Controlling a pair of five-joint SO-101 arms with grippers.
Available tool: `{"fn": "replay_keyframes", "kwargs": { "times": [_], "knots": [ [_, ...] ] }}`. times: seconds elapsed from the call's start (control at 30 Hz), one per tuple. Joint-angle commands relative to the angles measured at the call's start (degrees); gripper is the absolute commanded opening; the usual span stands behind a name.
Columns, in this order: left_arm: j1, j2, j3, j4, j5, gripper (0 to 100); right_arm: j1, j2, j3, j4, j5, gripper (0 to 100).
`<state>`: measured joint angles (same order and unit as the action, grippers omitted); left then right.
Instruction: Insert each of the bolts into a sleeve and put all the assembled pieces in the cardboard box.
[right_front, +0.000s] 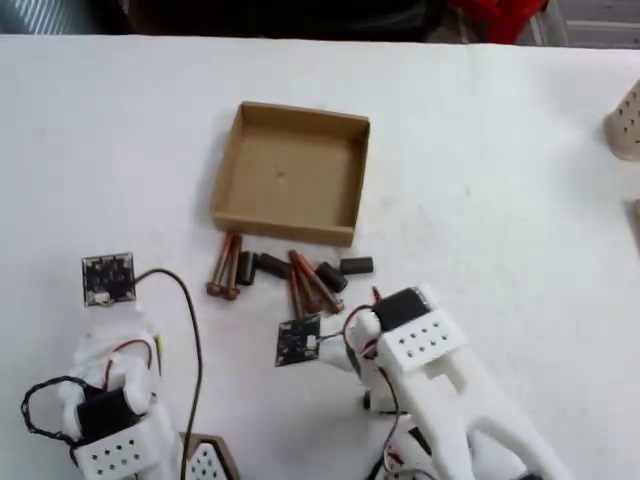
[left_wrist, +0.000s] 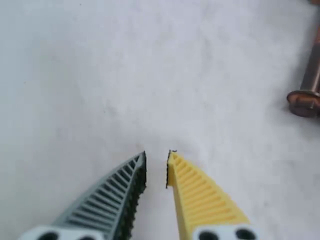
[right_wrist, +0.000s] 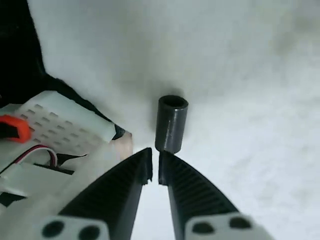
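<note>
Left tool (left_wrist: 156, 168) slightly parted over table (left_wrist: 150, 75); seemingly a bolt (left_wrist: 304, 101) nearby.

Box (right_front: 285, 225): on the tabletop (right_front: 480, 150), behind the bolts (right_front: 224, 266).
Bolts: a pair and a group of three before it.
Sleeves (right_front: 356, 266): we find them between the groups and right.

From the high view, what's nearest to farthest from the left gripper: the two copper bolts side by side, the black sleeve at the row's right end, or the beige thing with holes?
From the left gripper:
1. Pair of copper bolts, at the left end of the row.
2. Short black sleeve, at the right end of the row.
3. Beige holed object, far off to the right.
</note>
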<state>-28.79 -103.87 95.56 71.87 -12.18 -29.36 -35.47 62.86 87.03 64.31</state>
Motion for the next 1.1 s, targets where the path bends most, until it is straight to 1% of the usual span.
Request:
{"fn": "replay_keyframes", "kwargs": {
  "times": [0.0,0.1,0.37,0.5,0.53,0.7,0.8,0.87,0.93,1.07],
  "knots": [
    [-0.5,0.6,-1.6,-0.7,-0.5,10,1.2,10.2,1.8,-5.9,0.5,1.8],
    [-0.5,0.6,-1.6,-0.7,-0.5,10,4.0,14.6,-0.1,-6.4,0.9,1.8],
    [-0.5,0.6,-1.6,-0.7,-0.5,10,2.9,14.8,-0.4,-7.3,-0.4,1.8],
    [-0.5,0.6,-1.6,-0.7,-0.5,10,3.1,14.8,-1.9,-15.9,-12.5,1.8],
    [-0.5,0.6,-1.6,-0.7,-0.5,10,3.1,14.8,-2.5,-17.1,-14.1,1.8],
    [-0.5,0.6,-1.6,-0.7,-0.5,10,3.3,14.8,-7.6,-17.6,-15.8,1.8],
    [-0.5,0.6,-1.6,-0.7,-0.5,10,6.7,14.8,-13.0,-17.5,-19.0,1.8],
    [-0.5,0.6,-1.6,-0.7,-0.5,10,9.2,14.8,-16.8,-15.5,-18.5,1.8],
    [-0.5,0.6,-1.6,-0.7,-0.5,10,10.9,14.8,-20.5,-11.0,-17.0,1.8],
    [-0.5,0.6,-1.3,-0.8,-0.5,10,11.1,14.6,-25.9,-0.5,-14.2,1.8]
  ]
}}
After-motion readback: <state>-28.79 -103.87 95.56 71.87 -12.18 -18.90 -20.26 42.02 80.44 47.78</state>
